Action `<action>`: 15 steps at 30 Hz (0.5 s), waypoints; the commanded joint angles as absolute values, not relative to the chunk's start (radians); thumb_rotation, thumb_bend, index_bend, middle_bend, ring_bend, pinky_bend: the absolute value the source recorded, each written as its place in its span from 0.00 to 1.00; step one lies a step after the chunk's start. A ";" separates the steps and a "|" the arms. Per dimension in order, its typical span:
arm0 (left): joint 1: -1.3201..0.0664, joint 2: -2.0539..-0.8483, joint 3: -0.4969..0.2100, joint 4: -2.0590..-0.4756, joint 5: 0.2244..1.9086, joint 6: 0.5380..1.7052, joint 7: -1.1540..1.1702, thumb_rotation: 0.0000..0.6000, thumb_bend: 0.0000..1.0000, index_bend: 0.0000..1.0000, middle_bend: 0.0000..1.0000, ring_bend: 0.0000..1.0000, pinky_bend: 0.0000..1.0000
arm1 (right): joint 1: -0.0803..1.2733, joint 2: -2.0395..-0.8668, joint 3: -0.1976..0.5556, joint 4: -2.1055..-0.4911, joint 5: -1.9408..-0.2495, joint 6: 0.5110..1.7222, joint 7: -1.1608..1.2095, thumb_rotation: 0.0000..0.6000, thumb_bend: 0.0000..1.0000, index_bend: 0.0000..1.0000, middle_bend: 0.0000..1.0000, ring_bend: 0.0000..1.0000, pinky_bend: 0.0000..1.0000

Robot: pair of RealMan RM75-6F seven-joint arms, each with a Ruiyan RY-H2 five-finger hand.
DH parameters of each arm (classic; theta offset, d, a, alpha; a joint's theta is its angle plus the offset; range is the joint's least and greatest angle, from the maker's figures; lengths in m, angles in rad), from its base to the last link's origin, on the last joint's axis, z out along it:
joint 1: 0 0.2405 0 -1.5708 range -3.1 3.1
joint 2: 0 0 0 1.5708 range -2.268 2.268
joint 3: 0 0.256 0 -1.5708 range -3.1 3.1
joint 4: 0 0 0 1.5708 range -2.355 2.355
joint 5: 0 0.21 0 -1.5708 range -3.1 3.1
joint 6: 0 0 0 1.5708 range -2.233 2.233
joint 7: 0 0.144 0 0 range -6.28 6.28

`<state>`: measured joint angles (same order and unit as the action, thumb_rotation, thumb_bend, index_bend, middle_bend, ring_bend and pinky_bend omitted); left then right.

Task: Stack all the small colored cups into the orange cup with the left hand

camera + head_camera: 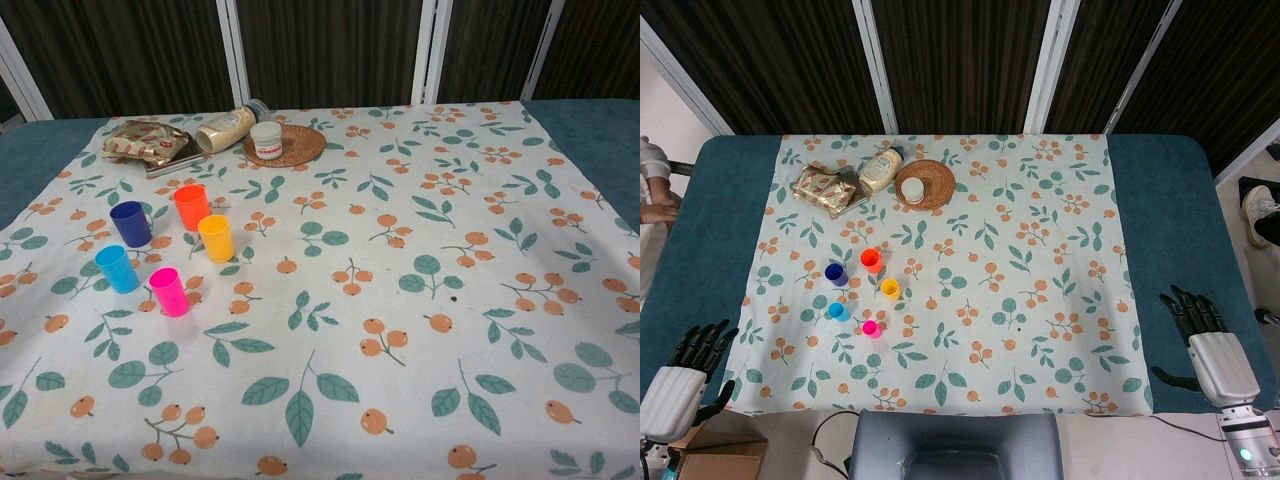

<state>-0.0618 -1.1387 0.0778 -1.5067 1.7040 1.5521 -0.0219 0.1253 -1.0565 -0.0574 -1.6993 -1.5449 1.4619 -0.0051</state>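
Five small cups stand upright on the floral cloth, left of centre. The orange cup (871, 260) (191, 206) is the farthest back. The dark blue cup (836, 274) (131, 223) is to its left, and the yellow cup (890, 288) (215, 238) is to its right and nearer. The light blue cup (838, 311) (117, 268) and the pink cup (871, 328) (169, 291) stand nearest. My left hand (685, 370) hovers at the table's near left corner, fingers apart, holding nothing. At the near right edge my right hand (1206, 335) is likewise open. The chest view shows neither hand.
At the back left lie a snack packet (825, 188) (145, 140), a tipped cream bottle (880, 170) (226, 128) and a woven coaster (937, 182) (300, 143) bearing a small white jar (912, 190) (266, 139). A chair back (955, 445) sits at the near edge.
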 commanded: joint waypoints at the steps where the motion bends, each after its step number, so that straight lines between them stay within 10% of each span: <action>1: -0.065 -1.140 0.077 -1.506 1.705 1.548 -0.026 1.00 0.43 0.00 0.00 0.00 0.05 | 0.123 -1.054 -0.055 -1.701 -1.547 1.458 0.002 1.00 0.21 0.00 0.00 0.00 0.00; 8: -0.124 -1.207 0.029 -1.502 1.710 1.526 -0.108 1.00 0.43 0.00 0.06 0.08 0.21 | 0.117 -1.035 -0.048 -1.703 -1.547 1.449 0.030 1.00 0.20 0.00 0.00 0.00 0.00; 12: -0.222 -1.271 -0.062 -1.528 1.607 1.395 -0.117 1.00 0.43 0.00 0.60 0.66 0.84 | 0.115 -1.036 -0.046 -1.702 -1.547 1.441 0.030 1.00 0.20 0.00 0.00 0.00 0.00; 15: -0.307 -1.318 -0.145 -1.548 1.481 1.268 -0.102 1.00 0.43 0.01 0.82 0.90 0.99 | 0.116 -1.037 -0.043 -1.702 -1.548 1.433 0.030 1.00 0.20 0.00 0.00 0.00 0.00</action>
<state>-0.2136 -1.2602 -0.0524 -1.5241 1.6001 1.3936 -0.1084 0.1160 -1.0366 -0.0438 -1.7022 -1.5475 1.4336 0.0304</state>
